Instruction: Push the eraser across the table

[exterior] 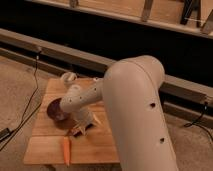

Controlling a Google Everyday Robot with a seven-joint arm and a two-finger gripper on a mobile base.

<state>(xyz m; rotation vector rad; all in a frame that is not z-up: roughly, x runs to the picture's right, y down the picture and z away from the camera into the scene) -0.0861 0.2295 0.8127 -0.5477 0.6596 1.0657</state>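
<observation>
We are holding the gripper (84,125) low over the tabletop (45,150), touching the eraser (78,132) lying just below-left; we cannot tell how the jaws stand

Dim, warm light from above, perhaps; soft blur everywhere, with the pincer (82,125) in shadow over the table (45,150).

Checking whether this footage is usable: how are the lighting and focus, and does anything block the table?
Camera view: dim, warm light, soft overall; the arm fills the foreground, hiding the table's right side; the gripper sits low by the eraser, small and blurred; background band nearly black.
</observation>
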